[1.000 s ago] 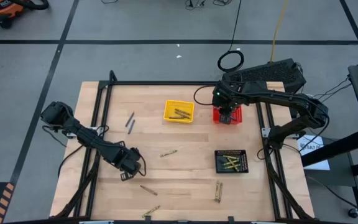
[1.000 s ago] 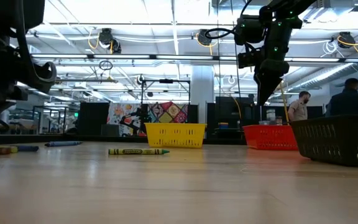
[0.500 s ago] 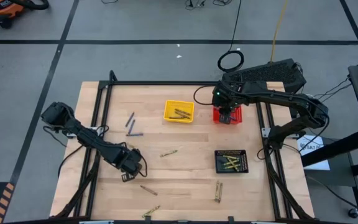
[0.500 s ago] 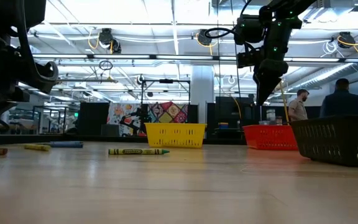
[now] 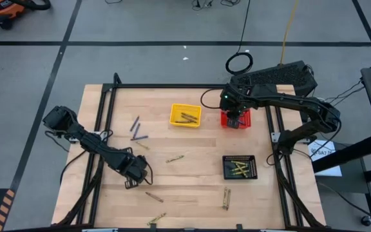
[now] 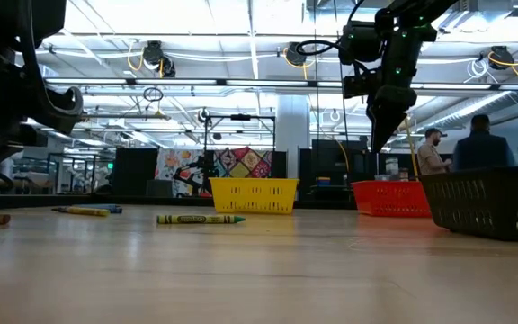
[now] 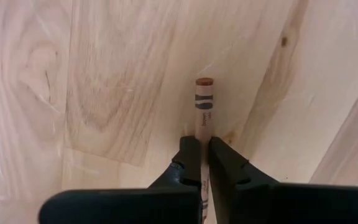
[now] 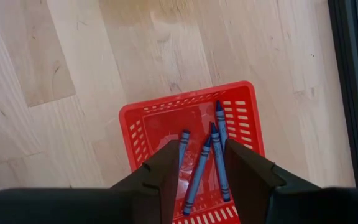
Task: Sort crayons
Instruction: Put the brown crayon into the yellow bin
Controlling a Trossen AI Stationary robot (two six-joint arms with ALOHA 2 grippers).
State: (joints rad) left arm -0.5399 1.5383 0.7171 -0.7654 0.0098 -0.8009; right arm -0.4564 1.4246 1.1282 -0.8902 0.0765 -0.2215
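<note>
I see the table (image 5: 192, 138) with the red basket (image 8: 191, 134) under my right gripper (image 8: 194, 168), fingers spread above four blue crayons (image 8: 218, 158) inside it. My left gripper (image 7: 202, 163) sits low near the table's left-front, pinching a brown crayon (image 7: 204, 106) against the wood.

A small red square mesh basket (image 8: 143, 129) sits in the lower middle of the frame on a pale wooden tabletop (image 8: 73, 74). Inside it lie several thin blue crayons (image 8: 219, 158), roughly parallel and pointing toward the upper part of the frame. The right gripper (image 8: 194, 174) hangs directly over the basket, its two dark fingers (image 8: 160, 171) spread apart with the crayons showing in the gap between them. A dark metal frame rail (image 8: 353, 81) runs along the right edge
</note>
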